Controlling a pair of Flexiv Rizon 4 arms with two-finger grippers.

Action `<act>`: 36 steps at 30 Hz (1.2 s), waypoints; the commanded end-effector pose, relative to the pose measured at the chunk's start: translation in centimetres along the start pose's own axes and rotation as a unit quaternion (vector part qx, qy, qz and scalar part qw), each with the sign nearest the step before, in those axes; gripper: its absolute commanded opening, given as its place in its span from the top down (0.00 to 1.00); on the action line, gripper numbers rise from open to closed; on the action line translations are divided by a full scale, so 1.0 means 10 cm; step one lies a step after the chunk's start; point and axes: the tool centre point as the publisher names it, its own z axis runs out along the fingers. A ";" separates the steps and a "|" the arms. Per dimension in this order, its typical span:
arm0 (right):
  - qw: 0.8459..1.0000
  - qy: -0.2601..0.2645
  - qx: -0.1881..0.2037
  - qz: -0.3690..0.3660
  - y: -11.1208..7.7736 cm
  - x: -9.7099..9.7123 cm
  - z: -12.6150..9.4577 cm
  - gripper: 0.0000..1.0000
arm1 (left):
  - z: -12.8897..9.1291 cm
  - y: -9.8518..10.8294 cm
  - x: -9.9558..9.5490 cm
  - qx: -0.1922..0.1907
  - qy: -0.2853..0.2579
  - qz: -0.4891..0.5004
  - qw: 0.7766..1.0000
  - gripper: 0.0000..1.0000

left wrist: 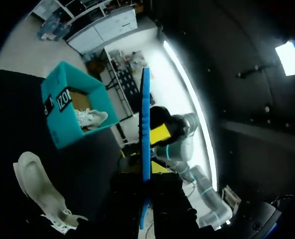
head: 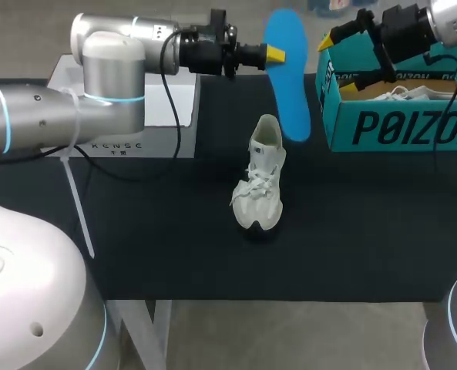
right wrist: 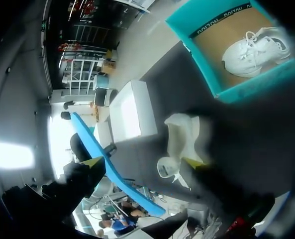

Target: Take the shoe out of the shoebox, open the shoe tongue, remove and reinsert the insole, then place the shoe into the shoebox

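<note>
Left claw (head: 276,54) pinching blue insole (head: 288,77) edge | right claw (head: 337,65) wide open, empty | shoe (head: 260,181) unbraced on tabletop (head: 174,247): may tip during reinsertion

Shoes (head: 260,181) (head: 413,93) x2, insole (head: 288,77) x1, shoebox (head: 398,127) x1

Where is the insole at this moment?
In the head view, the blue insole is held aloft in the left pincer, out of the shoe, with its lower end near the heel, just left of the shoebox.
</note>
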 end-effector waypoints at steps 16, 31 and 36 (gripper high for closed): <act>0.999 -0.014 -0.027 -0.024 0.02 0.10 -0.08 0.00 | -0.01 -0.04 -0.05 -0.003 0.108 -0.360 0.927 1.00; 0.973 -0.184 -0.043 -0.133 -0.13 0.63 -0.40 0.00 | 0.04 -0.01 -0.11 -0.006 0.063 -0.250 0.966 1.00; 0.943 -0.276 -0.034 -0.185 -0.26 0.75 -0.42 0.00 | 0.07 -0.02 -0.15 -0.032 0.030 -0.206 0.978 1.00</act>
